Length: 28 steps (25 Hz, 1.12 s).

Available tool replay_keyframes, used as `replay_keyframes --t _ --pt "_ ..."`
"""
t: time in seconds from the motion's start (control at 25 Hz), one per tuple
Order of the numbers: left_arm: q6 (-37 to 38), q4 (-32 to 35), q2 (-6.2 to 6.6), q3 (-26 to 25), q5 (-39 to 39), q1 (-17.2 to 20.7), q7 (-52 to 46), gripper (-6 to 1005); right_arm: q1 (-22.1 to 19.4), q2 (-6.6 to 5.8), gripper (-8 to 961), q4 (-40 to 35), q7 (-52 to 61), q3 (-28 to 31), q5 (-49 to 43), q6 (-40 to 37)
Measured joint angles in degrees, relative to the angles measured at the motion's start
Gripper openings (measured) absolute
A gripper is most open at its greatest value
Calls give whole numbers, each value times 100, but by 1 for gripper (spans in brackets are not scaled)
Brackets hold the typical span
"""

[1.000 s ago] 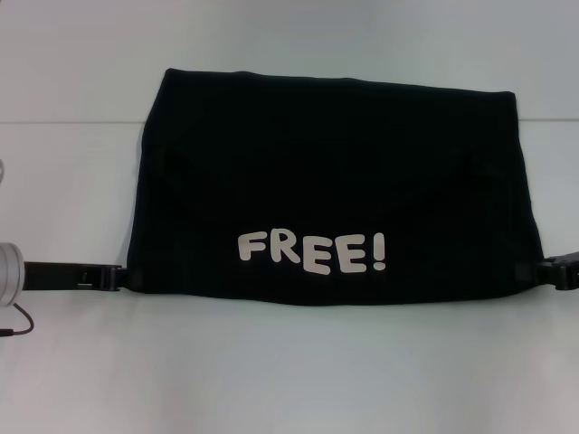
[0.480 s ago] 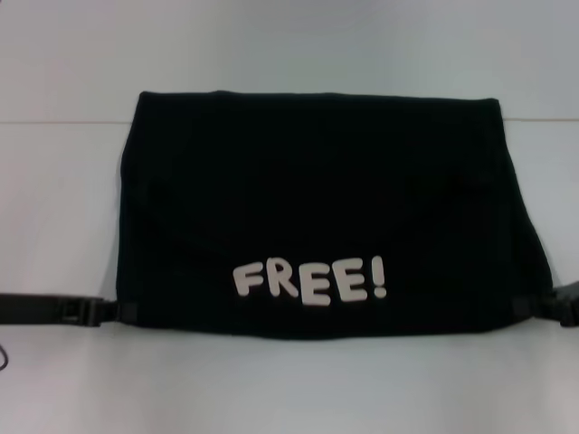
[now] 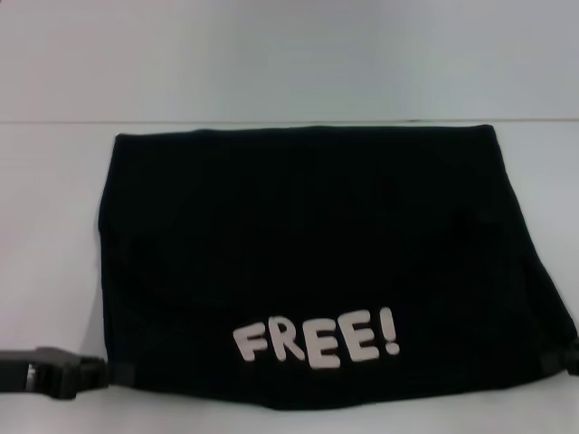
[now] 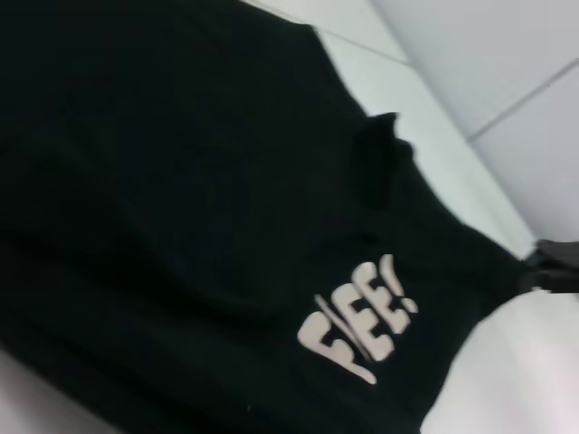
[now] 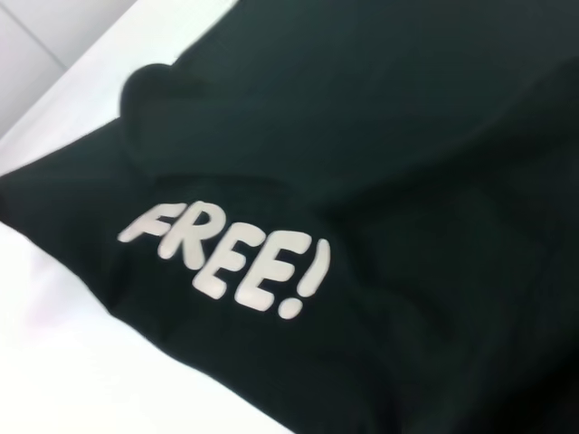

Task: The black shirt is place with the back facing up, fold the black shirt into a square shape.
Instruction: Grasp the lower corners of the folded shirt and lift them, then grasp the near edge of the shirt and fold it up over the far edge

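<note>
- The black shirt (image 3: 308,262) lies spread wide on the white table (image 3: 289,63), stretched between the two grippers, with its off-white "FREE!" lettering (image 3: 315,340) facing the head camera near the lower edge.
- The left gripper (image 3: 95,372) reaches in from the side and is clamped on the shirt's lower left corner.
- The right gripper (image 3: 568,360) sits at the lower right corner, barely visible at the frame's edge, pinching the fabric there.
- Both wrist views show dark, rumpled cloth and the lettering, with the table beyond.
</note>
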Motion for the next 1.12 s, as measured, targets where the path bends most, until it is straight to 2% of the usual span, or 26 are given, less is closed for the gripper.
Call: replay_keyframes --t 0.44,0.72,0.88,1.12 --pt "704 6 -100 -208 6 476 296 6 -462 -5 12 -35 -379 134 -30 -824" --pt "884 -10 -113 -295 59 484 388 5 -446 -22 12 -34 -388 197 -39 -920" --pt "642 -68 15 -424 18 145 370 5 -171 -27 12 -33 -365 290 -32 -599" --pt "-313 -480 365 -719 8 -624 204 6 276 15 13 -23 -394 590 8 -247"
